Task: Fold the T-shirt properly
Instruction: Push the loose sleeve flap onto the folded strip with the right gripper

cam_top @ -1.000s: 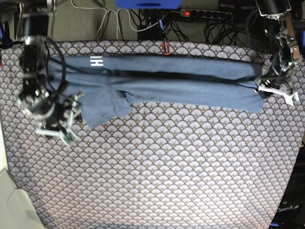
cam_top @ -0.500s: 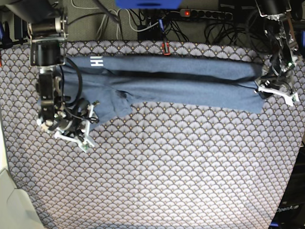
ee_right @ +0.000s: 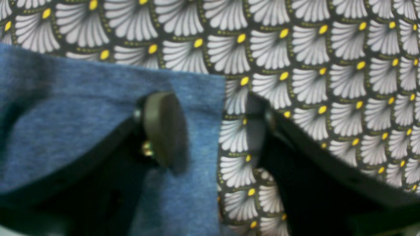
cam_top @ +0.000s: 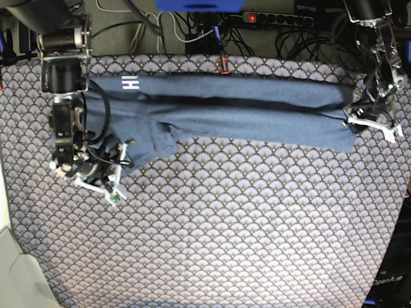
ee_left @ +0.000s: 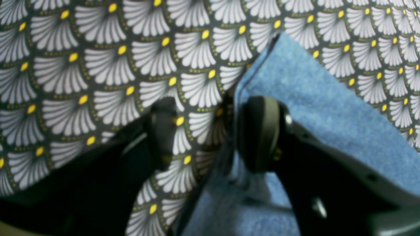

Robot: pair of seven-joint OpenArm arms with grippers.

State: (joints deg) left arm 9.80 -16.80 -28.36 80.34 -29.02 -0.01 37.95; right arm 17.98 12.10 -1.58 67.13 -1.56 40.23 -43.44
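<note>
The slate-blue T-shirt [cam_top: 244, 112] lies folded into a long band across the far part of the table, with white lettering [cam_top: 130, 83] at its left end. My right gripper [cam_top: 117, 173] is at the band's lower left corner. In the right wrist view this gripper [ee_right: 213, 127] is open and straddles the T-shirt [ee_right: 98, 108] edge, one finger over cloth and the other over the tablecloth. My left gripper [cam_top: 372, 125] is at the band's right end. In the left wrist view it [ee_left: 213, 131] is open astride the T-shirt [ee_left: 315, 108] edge.
The scallop-patterned tablecloth [cam_top: 225, 224] covers the whole table. A power strip [cam_top: 276, 19] and cables lie behind the far edge, and a red clip [cam_top: 223, 64] sits on that edge. A pale object [cam_top: 13, 276] is at the near left corner.
My right arm has moved down, bringing its gripper onto the T-shirt's lower left corner, and its jaws have narrowed a little. The left arm and the T-shirt have not moved.
</note>
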